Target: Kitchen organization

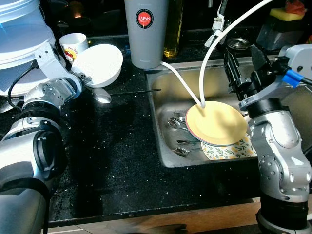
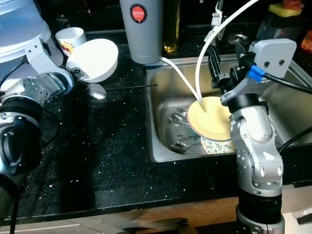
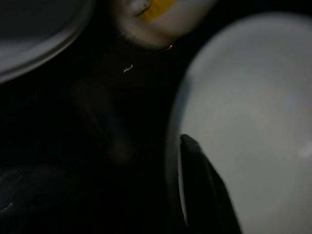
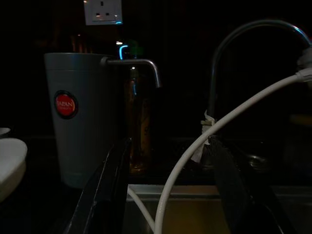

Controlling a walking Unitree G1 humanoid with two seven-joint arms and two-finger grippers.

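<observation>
Dark kitchen corner with a black speckled worktop (image 1: 122, 161) and an inset steel sink (image 1: 163, 105).

The worktop fills the lower left and centre of the left eye view, glossy and flecked with white, with a pale wooden edge (image 1: 161, 222) along the bottom. The sink basin sits at right of centre, lit warm yellow inside. Behind it the wall is in deep shade; in the right wrist view a white wall socket (image 4: 102, 10) shows at the upper left and a curved metal tap (image 4: 253, 29) arches at the upper right.
</observation>
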